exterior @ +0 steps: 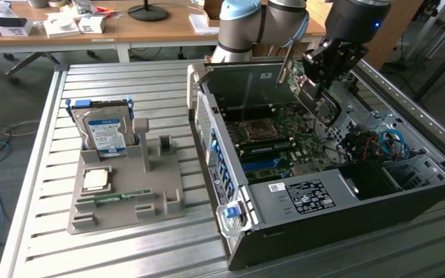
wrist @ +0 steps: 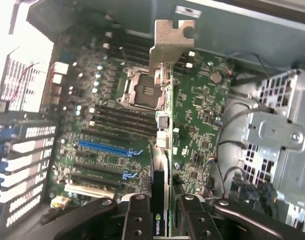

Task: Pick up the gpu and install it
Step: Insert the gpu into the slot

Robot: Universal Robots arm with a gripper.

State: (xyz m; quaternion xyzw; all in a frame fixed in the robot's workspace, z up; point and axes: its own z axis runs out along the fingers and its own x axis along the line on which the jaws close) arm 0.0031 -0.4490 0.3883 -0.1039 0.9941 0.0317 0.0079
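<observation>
Hanging over the open computer case [exterior: 307,197], the gripper [wrist: 162,222] is clamped on the gpu [wrist: 162,135], which shows edge-on above the motherboard [wrist: 202,110], not yet seated, its metal bracket [wrist: 170,37] at the end far from the fingers [wrist: 137,220]. Seating the card well likely depends on keeping it upright, matching its edge to one long slot such as the blue slot [wrist: 105,146], and lowering straight without twist, clear of the loose cables [wrist: 223,150] beside the drive cage [wrist: 277,135].

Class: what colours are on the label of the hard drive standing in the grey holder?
Blue and white; the label shows best in the exterior view.
</observation>
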